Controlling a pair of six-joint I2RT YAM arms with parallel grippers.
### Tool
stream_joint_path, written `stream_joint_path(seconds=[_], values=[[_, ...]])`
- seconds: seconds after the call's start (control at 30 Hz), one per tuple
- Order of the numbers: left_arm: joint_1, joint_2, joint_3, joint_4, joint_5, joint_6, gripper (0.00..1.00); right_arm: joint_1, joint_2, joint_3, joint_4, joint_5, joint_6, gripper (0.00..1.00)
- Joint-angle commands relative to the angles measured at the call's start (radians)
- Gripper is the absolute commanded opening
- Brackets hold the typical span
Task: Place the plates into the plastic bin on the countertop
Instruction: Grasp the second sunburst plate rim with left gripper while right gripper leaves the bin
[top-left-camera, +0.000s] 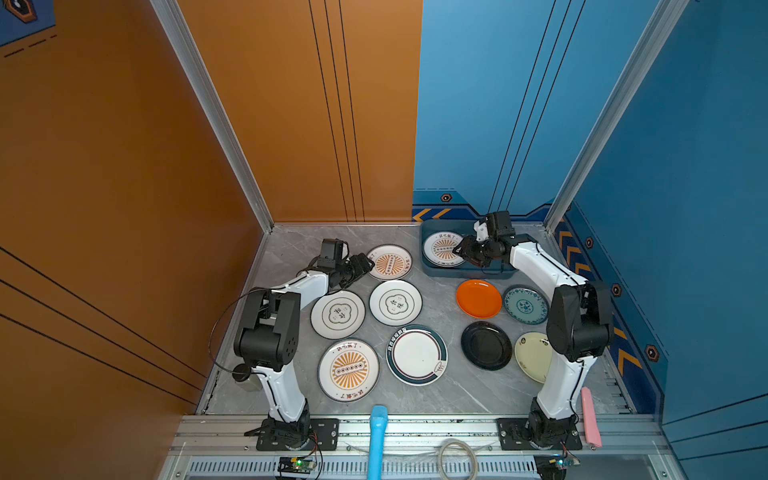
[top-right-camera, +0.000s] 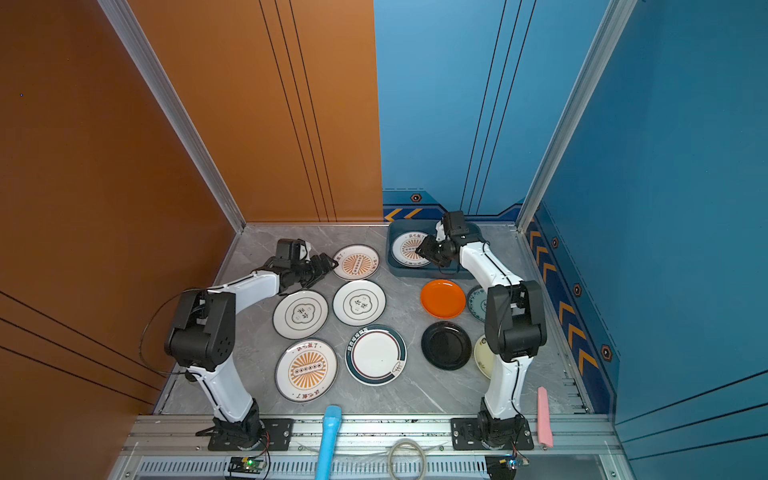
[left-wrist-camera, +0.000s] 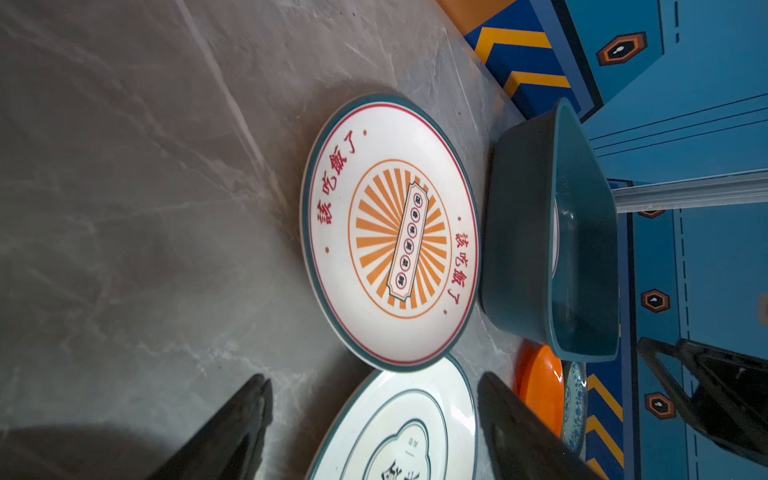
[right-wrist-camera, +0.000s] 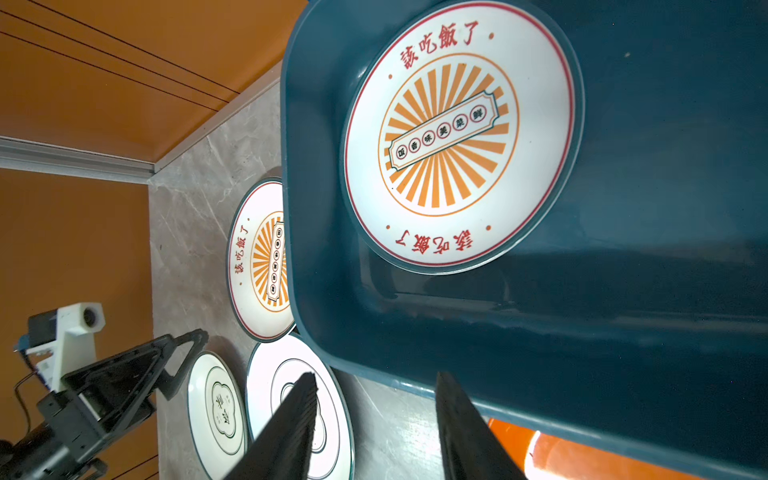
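Observation:
The dark teal plastic bin (top-left-camera: 465, 272) stands at the back right of the grey countertop (top-left-camera: 291, 249) and holds one sunburst plate (top-left-camera: 442, 248). My right gripper (top-left-camera: 457, 249) hovers over the bin's near wall, open and empty; its wrist view shows the bin (right-wrist-camera: 623, 291) and that plate (right-wrist-camera: 461, 133). My left gripper (top-left-camera: 371, 266) is open and empty beside the left rim of a second sunburst plate (top-left-camera: 389, 262), with no contact that I can see. That plate (left-wrist-camera: 390, 232) lies flat just beyond the left gripper (left-wrist-camera: 372, 376).
Flat on the countertop lie two cloud-motif plates (top-left-camera: 337, 314) (top-left-camera: 395, 302), a third sunburst plate (top-left-camera: 348, 370), and teal-rimmed (top-left-camera: 417, 354), orange (top-left-camera: 478, 298), teal patterned (top-left-camera: 525, 305), black (top-left-camera: 486, 345) and cream (top-left-camera: 534, 356) plates. A dark-lidded jar (top-left-camera: 242, 376) stands front left.

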Motion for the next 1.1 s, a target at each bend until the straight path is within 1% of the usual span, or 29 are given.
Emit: stream_joint_path(seconds=[0.0,0.23,0.47,0.57,0.7,0.77,0.9,1.07], values=[[-0.009,0.057,0.048,0.011,-0.013,-0.009,0.77,0.006,-0.053,-0.035,0.053,-0.032,0.022,0.49],[-0.010,0.158,0.060,0.073,0.004,-0.039,0.71,0.004,-0.068,-0.063,0.067,-0.036,0.024,0.49],[-0.010,0.204,0.062,0.109,-0.001,-0.054,0.62,0.004,-0.060,-0.065,0.074,-0.048,0.035,0.49],[-0.010,0.222,0.076,0.115,0.003,-0.057,0.57,0.004,-0.057,-0.072,0.085,-0.055,0.040,0.48],[-0.008,0.249,0.100,0.114,0.005,-0.061,0.45,0.005,-0.052,-0.085,0.088,-0.064,0.045,0.48],[-0.006,0.258,0.107,0.115,0.002,-0.066,0.42,0.006,-0.055,-0.090,0.091,-0.068,0.045,0.49],[-0.005,0.277,0.116,0.127,-0.005,-0.073,0.39,0.006,-0.067,-0.107,0.093,-0.071,0.044,0.49],[-0.004,0.310,0.139,0.139,0.004,-0.083,0.31,0.010,-0.072,-0.139,0.108,-0.089,0.043,0.49]])
